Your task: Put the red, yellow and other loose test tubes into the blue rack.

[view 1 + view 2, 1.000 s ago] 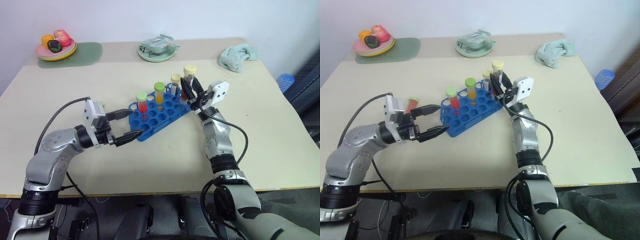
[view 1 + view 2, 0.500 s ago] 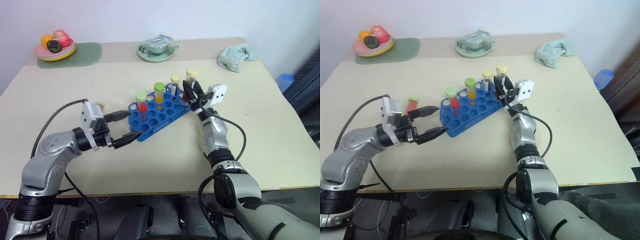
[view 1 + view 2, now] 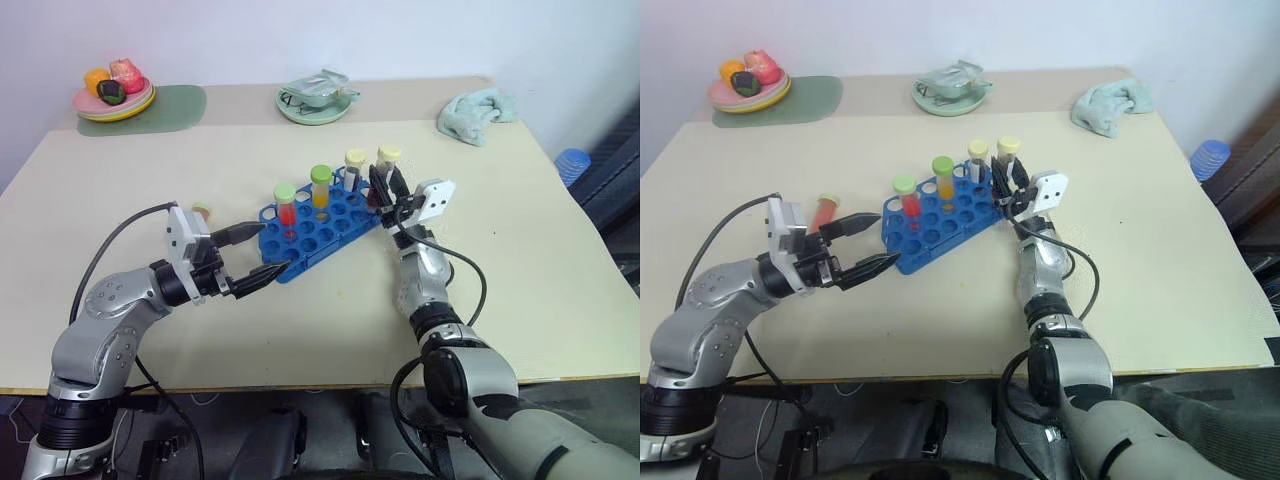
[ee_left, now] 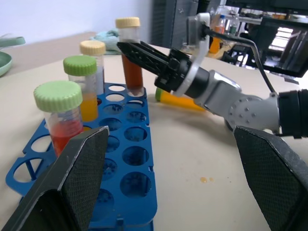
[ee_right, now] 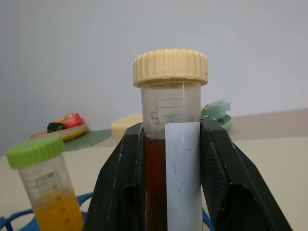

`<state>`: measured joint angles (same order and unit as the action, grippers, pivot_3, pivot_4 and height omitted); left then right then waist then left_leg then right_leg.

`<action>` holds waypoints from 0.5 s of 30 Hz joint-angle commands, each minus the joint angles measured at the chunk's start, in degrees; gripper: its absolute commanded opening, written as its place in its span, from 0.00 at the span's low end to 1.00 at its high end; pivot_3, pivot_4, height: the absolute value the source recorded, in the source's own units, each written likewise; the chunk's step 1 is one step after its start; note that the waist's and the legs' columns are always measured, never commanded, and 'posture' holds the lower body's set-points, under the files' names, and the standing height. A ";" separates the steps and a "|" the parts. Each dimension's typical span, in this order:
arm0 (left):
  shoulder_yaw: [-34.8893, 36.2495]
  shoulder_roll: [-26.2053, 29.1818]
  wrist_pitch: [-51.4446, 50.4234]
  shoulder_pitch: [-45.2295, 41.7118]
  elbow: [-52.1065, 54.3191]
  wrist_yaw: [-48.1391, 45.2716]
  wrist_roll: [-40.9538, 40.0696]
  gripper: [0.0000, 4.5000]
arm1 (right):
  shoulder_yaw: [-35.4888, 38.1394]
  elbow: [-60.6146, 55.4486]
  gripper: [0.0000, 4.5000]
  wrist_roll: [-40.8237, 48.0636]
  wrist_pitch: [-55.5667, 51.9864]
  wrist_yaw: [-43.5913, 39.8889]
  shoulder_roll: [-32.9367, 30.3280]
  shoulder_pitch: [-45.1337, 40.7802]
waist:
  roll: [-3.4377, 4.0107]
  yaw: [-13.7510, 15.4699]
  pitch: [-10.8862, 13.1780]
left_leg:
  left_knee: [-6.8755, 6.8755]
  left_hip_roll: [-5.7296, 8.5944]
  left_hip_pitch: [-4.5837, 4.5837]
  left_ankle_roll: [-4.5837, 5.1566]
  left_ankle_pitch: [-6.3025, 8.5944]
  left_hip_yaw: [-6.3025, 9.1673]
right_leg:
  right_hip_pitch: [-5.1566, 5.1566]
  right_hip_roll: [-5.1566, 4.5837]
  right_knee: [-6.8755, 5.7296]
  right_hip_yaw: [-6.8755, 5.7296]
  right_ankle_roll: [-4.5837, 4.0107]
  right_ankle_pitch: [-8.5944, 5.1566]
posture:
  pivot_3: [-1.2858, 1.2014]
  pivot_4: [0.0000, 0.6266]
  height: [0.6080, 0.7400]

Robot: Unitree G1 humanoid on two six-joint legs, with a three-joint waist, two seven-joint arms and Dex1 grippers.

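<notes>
- While the right gripper (image 3: 382,185) is clamped on the brown-liquid clear plastic tube with a cream screw cap (image 5: 171,96), that tube is held upright at the far corner of the bright blue plastic rack (image 3: 300,250), just above a hole.
- Risk: pulling away before the fingers part fully could lift the tube or tip the light rack.
- Left gripper (image 3: 272,248) spread wide, empty, just beside the rack's near corner; a nudge could shift the rack.
- Count: 3 tubes upright in 1 rack, a fourth held above it.
- 1 reddish tube (image 3: 824,210) lies loose by the left gripper.
- 1 orange-yellow tube (image 4: 185,101) lies beyond the right gripper.
</notes>
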<state>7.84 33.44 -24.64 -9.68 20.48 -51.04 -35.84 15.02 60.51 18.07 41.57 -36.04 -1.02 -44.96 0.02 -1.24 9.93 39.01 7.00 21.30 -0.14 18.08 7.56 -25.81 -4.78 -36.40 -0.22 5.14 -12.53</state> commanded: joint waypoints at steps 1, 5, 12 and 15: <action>0.34 -0.16 -0.44 -0.85 2.23 0.50 -1.78 0.94 | -1.03 0.70 0.61 -2.75 3.26 2.38 0.60 1.94 | -0.02 -0.02 -0.02 | 0.00 0.00 0.00 0.00 0.00 0.00 | 0.00 0.00 0.00 0.00 0.00 0.00 | 0.52 0.24 1.00; 0.38 -0.76 -0.83 -1.63 2.03 1.61 -2.38 0.94 | -4.10 -1.53 0.99 -10.56 5.98 11.52 -1.50 2.79 | -0.02 0.04 -0.05 | 0.00 -0.01 -0.12 0.00 0.00 0.00 | 0.11 0.07 -0.01 0.01 0.00 0.00 | 0.52 0.24 1.00; -0.25 -1.74 -0.91 -2.57 1.50 2.05 -2.28 0.94 | -8.35 -19.12 0.99 -15.82 -1.02 16.22 -6.61 5.62 | 0.03 0.14 -0.02 | 0.00 0.00 -0.11 0.00 0.00 0.00 | 0.10 0.08 0.00 0.02 0.00 0.00 | 0.52 0.24 1.00; -1.37 -1.97 -0.38 -2.95 0.82 0.73 -1.80 0.94 | -9.98 -34.70 0.99 -14.41 -13.14 14.23 -9.88 10.13 | 0.03 0.19 -0.02 | 0.01 -0.01 -0.09 0.00 0.00 -0.01 | 0.08 0.06 -0.01 0.04 0.00 0.00 | 0.52 0.24 1.00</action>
<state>7.00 31.53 -25.84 -11.92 20.65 -49.69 -37.02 5.78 33.61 2.66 33.18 -20.99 -10.13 -35.46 0.05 -1.05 9.91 39.01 6.98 21.21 -0.14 18.08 7.56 -25.74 -4.73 -36.41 -0.18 5.14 -12.53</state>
